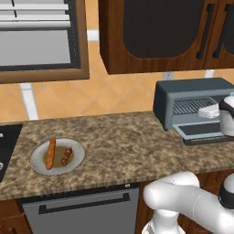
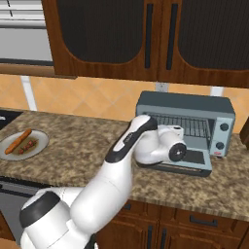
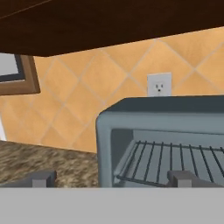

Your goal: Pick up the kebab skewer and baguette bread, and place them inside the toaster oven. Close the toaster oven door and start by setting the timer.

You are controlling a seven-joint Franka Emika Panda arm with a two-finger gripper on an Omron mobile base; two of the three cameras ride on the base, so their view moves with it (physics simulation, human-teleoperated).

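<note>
The released end effector (image 3: 111,178) hovers just before the open toaster oven (image 2: 187,116), well apart from the kebab skewer (image 1: 66,156) and baguette bread (image 1: 50,153) across the bench (image 1: 123,141)

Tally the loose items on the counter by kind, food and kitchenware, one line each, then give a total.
Food: 2, the baguette bread and the kebab skewer
Dishes: 1, the grey plate under both
Appliances: 1, the toaster oven, its door dropped open
Total: 4
</note>
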